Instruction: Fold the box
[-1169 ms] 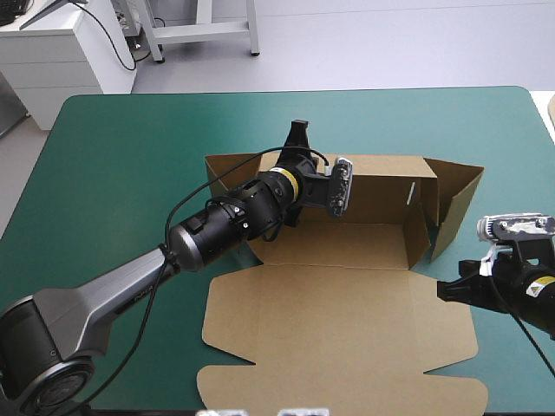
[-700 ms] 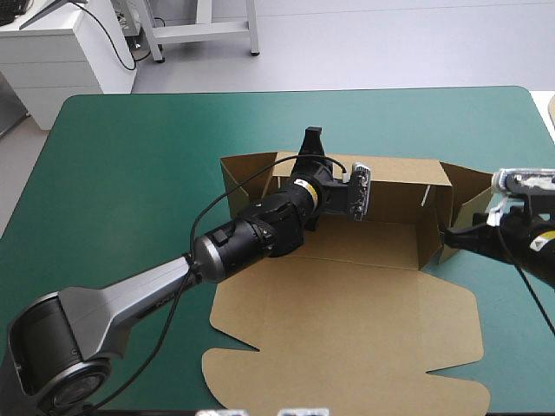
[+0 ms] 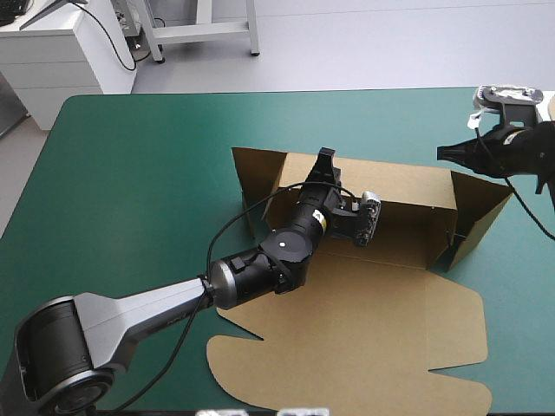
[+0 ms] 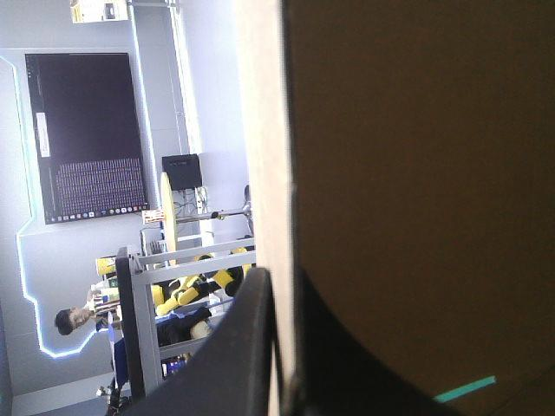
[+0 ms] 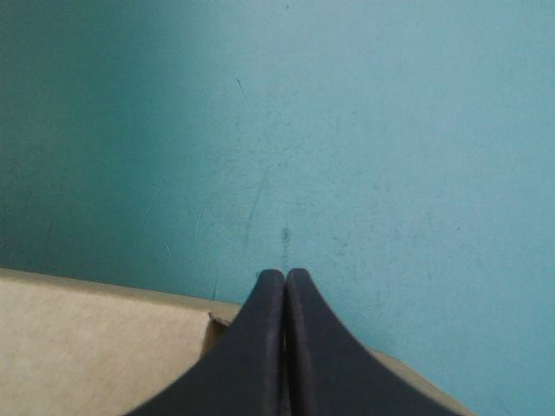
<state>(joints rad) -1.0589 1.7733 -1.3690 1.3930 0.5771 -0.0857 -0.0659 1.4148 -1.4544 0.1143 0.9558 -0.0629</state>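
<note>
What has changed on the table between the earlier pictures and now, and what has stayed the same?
The right gripper, shut, moved from the right of the lid away to the far right corner of the box. The left gripper shifted rightward, and the box slid right with it. Unchanged: the left gripper shut on the back wall; the lid flat.
</note>
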